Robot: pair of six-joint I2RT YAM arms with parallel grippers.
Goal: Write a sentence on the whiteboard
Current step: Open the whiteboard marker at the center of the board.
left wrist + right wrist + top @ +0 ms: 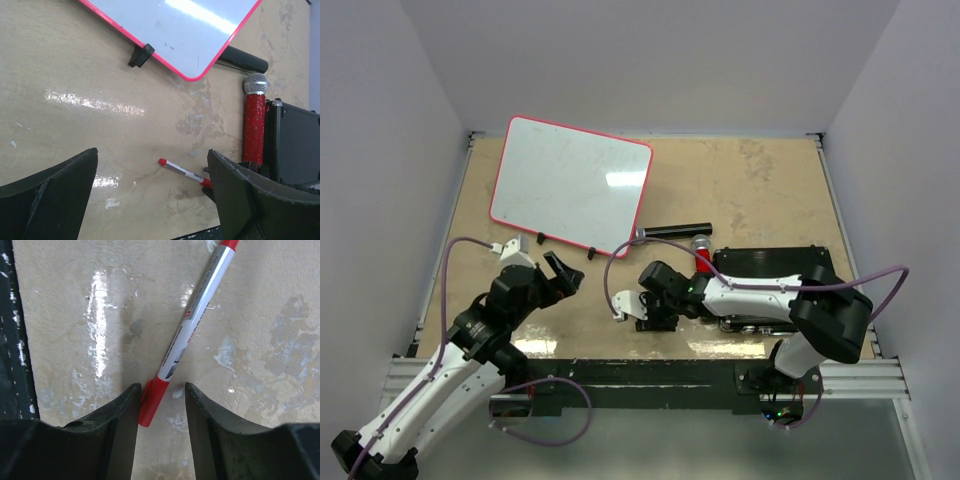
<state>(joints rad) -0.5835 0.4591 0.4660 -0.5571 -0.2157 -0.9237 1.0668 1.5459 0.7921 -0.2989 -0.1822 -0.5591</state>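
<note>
The whiteboard (570,185), white with a thin red frame, lies tilted at the table's back left; its near corner (185,25) shows in the left wrist view. No sentence shows on its face. A red-capped marker (192,320) lies flat on the table (750,190). My right gripper (162,386) is low over it, jaws part-way in around the red cap: the left finger touches the cap, the right finger stands apart. My left gripper (152,152) hovers wide open to the left, holding nothing, with the marker (182,171) in its view.
A red glitter microphone (254,125) lies beside a black ribbed case (770,265) at the right. A black tube (675,230) rests by the board's near corner. Small black clips (141,55) sit along the board's near edge.
</note>
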